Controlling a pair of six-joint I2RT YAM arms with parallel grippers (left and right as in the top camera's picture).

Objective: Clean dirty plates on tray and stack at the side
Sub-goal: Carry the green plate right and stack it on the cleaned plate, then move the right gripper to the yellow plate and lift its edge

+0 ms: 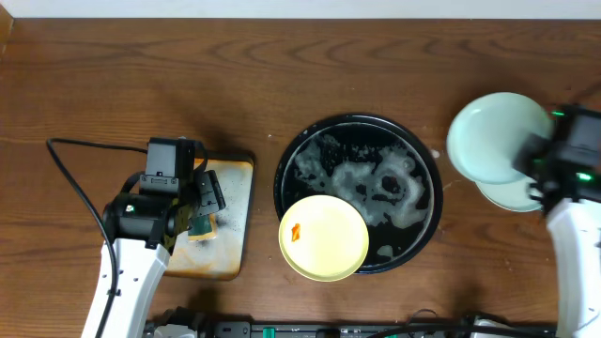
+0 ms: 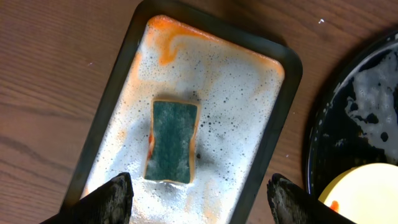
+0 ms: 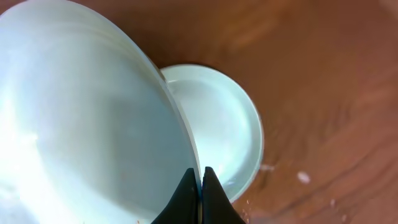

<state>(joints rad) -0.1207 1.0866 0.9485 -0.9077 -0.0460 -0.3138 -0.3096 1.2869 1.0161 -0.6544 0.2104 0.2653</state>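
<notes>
Pinched shut on just the thin rim, my right gripper [image 3: 200, 171] has one blue-green plate [image 3: 87, 118] hanging tilted, and that's my worry. It's probably soapy, so it could slide out of the tips or swing. Its twin, the second blue-green plate [image 3: 217, 124], lies flat just past the fingertips and below, so a drop would smack it or land off-centre.

My left gripper [image 2: 199, 186] is spread wide and holding nothing, with the sponge [image 2: 172, 140] ahead between its fingers in the foamy metal tray [image 2: 242, 99]. Off to those fingers' right, the yellow plate [image 1: 323, 237], orange smear and all, sits on the black tray [image 1: 427, 164].
</notes>
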